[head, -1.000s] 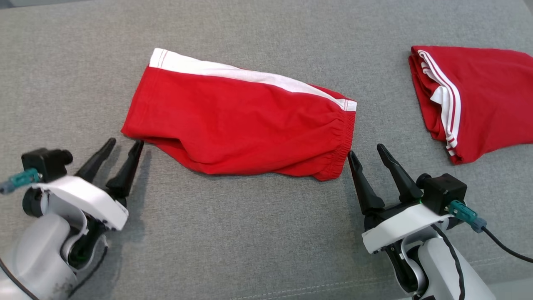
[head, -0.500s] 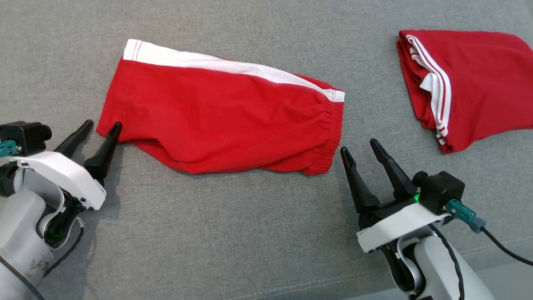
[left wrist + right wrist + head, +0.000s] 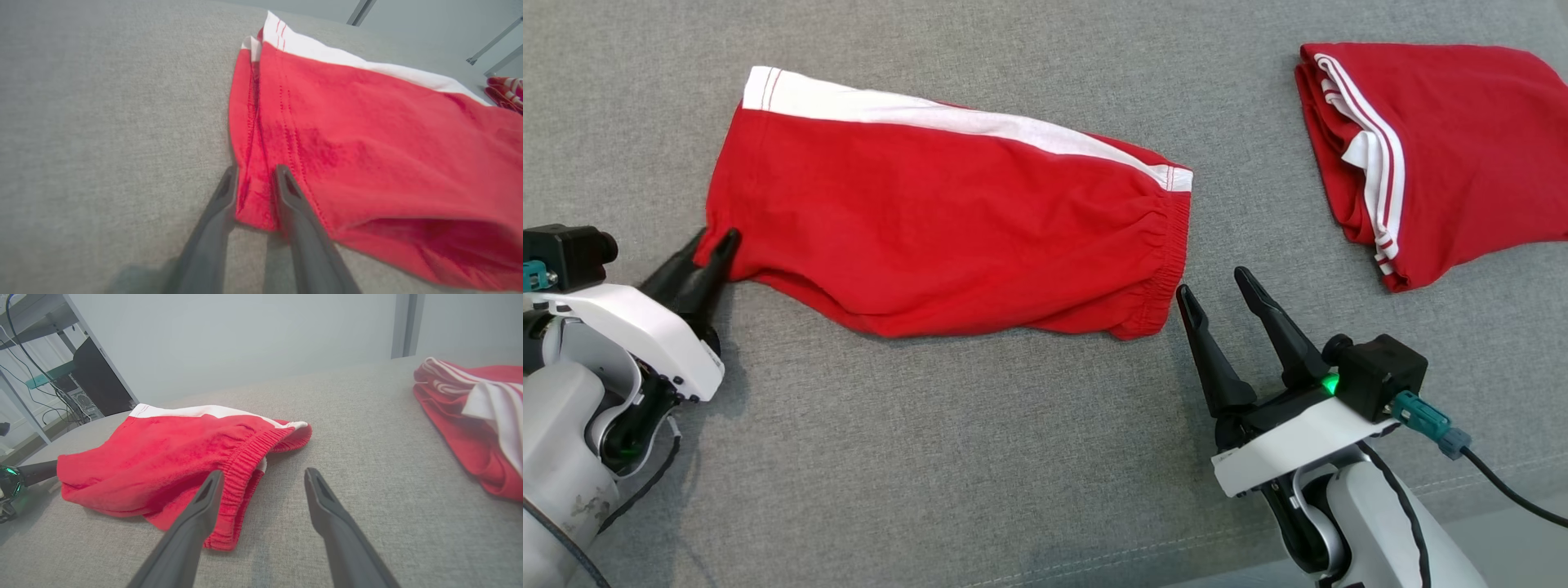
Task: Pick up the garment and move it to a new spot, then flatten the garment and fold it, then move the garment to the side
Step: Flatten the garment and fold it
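Where it lies across the middle of the grey cushion (image 3: 980, 457), the red garment (image 3: 947, 220) runs left to right, its elastic waistband (image 3: 1172, 261) pointing right and its leg hem left, with a white stripe along the far edge. The left gripper (image 3: 716, 238) has its fingers set narrow on either side of the near-left hem corner, cloth between them; whether they pinch it I cannot tell. The right gripper (image 3: 1212, 281) is spread wide just beside the waistband, holding nothing. A second folded garment (image 3: 1462, 147) lies far right.

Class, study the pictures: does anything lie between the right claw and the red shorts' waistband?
Nothing visible does. The open right claw sits just beside the waistband of the shorts, only bare grey cushion between.
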Tool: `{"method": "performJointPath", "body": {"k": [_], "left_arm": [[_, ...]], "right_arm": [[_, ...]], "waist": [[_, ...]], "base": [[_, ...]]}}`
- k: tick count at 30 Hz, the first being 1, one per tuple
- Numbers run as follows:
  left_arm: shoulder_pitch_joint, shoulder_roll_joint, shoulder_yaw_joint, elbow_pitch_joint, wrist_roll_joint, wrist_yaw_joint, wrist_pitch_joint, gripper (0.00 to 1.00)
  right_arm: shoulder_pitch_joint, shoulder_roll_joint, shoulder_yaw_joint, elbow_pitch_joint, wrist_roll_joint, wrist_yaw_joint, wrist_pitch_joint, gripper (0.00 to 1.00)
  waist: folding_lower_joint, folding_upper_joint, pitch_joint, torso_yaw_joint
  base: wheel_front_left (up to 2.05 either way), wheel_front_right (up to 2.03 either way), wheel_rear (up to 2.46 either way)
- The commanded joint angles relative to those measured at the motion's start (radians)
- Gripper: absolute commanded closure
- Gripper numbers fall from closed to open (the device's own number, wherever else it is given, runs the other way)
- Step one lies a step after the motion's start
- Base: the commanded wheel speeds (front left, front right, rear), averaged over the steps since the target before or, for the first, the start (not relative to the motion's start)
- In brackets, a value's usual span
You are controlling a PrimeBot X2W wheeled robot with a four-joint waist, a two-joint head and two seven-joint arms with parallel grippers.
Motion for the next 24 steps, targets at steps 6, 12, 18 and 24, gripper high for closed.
{"method": "performJointPath", "body": {"k": [6, 12, 18, 24], "left_arm": [[-0.013, 0.043, -0.015, -0.043, -0.051, 0.000, -0.011, 1.00], [0.006, 0.046, -0.024, -0.056, -0.069, 0.000, -0.051, 1.00], [0.019, 0.036, -0.047, -0.063, -0.067, 0.000, -0.073, 1.00], [0.012, 0.031, -0.071, -0.069, -0.081, 0.000, -0.079, 1.00]], "right_arm": [[-0.001, 0.005, 0.040, -0.036, 0.041, 0.000, -0.012, 0.00], [0.011, 0.005, 0.079, -0.018, 0.095, 0.000, -0.012, 0.00], [-0.013, 0.005, 0.117, 0.058, 0.123, 0.000, -0.012, 0.00], [-0.079, 0.005, 0.159, 0.153, 0.137, 0.000, -0.012, 0.00]], "waist": [[0.0000, 0.0000, 0.005, 0.010], [0.0000, 0.0000, 0.002, 0.021], [0.0000, 0.0000, -0.008, 0.046], [0.0000, 0.0000, -0.012, 0.072]], "base": [[0.00, 0.00, 0.00], [0.00, 0.00, 0.00], [0.00, 0.00, 0.00], [0.00, 0.00, 0.00]]}}
